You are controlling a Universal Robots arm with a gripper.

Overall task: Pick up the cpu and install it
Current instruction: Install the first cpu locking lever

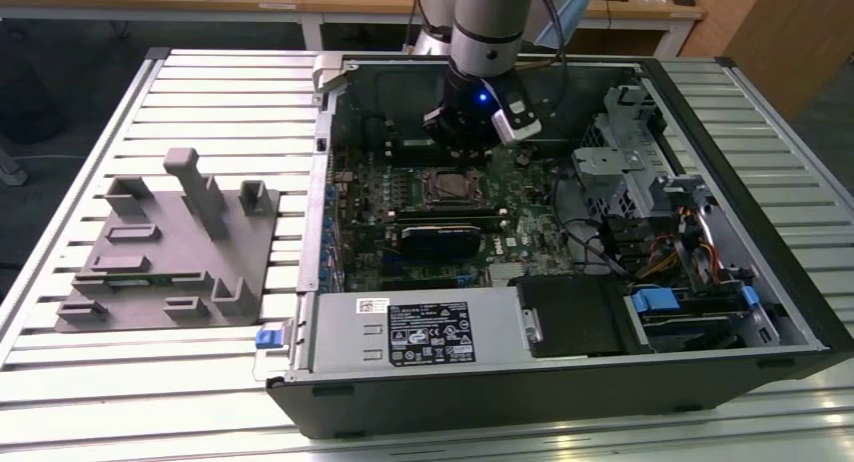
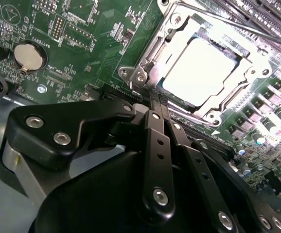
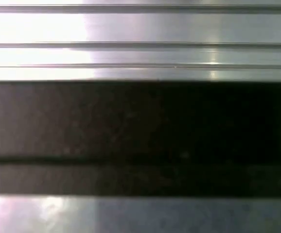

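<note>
**CPU sits in the socket, gripper closed and empty beside it**

CPU [image 2: 202, 70], a flat square chip w/ a pale silver top, lies seated inside the silver socket frame [image 2: 145, 58] on the green motherboard [image 2: 82, 43]. In the exterior view the same chip [image 1: 446, 186] shows as a small square near the middle of the board, inside the open black PC case [image 1: 534, 402].

Taking the socket frame as the landmark: the gripper [image 2: 156, 99] hangs just beside one edge of it, apart from the chip. Its two black fingers [image 2: 155, 145] are pressed together w/ nothing between them, tips pointing toward the frame. In the exterior view the robot arm [image 1: 483, 22] comes down into the case, and the gripper [image 1: 461, 140] is right above the board, just behind the socket frame.

Further from the frame, a round coin battery [image 2: 27, 56] sits on the board. Outside the case, well away from the socket on the exterior view's left, a grey plastic tray [image 1: 174, 252] w/ raised blocks rests on the slatted metal table [image 1: 80, 402].

First wrist view: a dark band and bright metal slats [image 3: 140, 48], nothing I can tell apart.
</note>
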